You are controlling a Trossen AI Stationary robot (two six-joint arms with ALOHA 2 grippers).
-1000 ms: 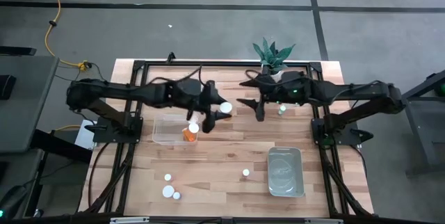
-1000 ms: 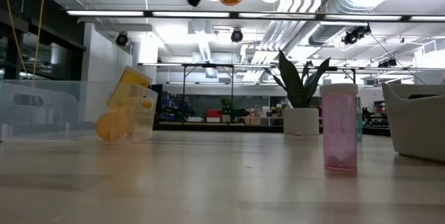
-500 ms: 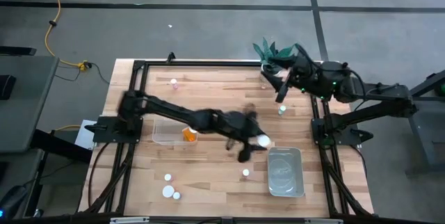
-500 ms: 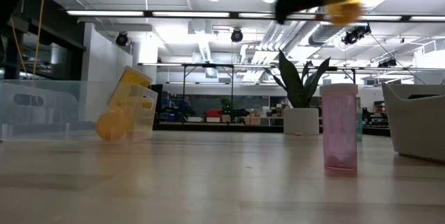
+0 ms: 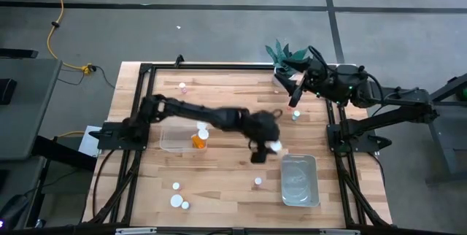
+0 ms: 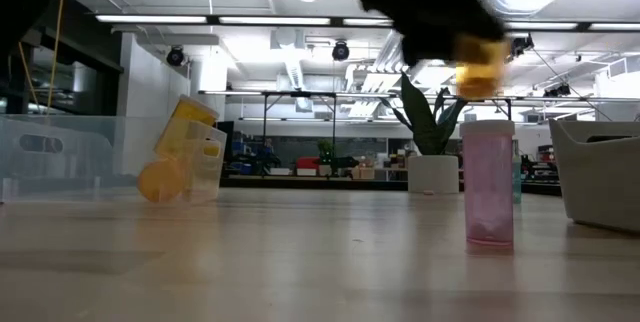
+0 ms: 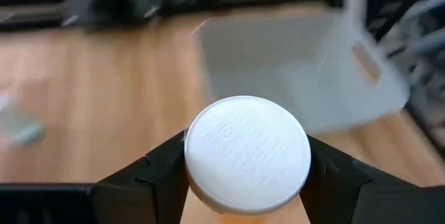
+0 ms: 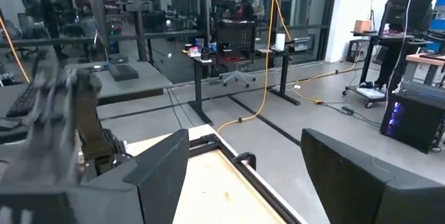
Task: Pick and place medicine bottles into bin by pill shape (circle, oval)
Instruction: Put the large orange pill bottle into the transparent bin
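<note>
My left gripper [image 5: 270, 147] is shut on an orange medicine bottle with a white cap [image 7: 247, 151]. It holds the bottle above the table, just left of the grey bin's [image 5: 300, 181] far end. The bottle's orange body [image 6: 478, 67] shows under the dark gripper in the low view. My right gripper [image 8: 243, 175] is open and empty, raised at the table's far right by the plant [image 5: 286, 55]. Another orange bottle [image 5: 198, 141] lies in the clear bin [image 5: 174, 137], leaning on its wall. My left gripper pinches the bottle between its two fingers [image 7: 163, 175], one on each side at the white cap [image 7: 208, 182]. The cap faces the wrist camera, so the fingers run along the bottle from above. The bottle is lifted clear of the table.
A pink bottle [image 6: 488, 182] stands upright on the table. Small bottles [image 5: 257, 182] stand near the front left [image 5: 177, 201], before the grey bin, at the right [image 5: 295, 116] and far left [image 5: 182, 86].
My left gripper has carried the bottle from right of the clear bin toward the table's right and near side, over to the grey bin, and lowered it a little. My right gripper has drawn back toward the far right corner and tipped upward.
</note>
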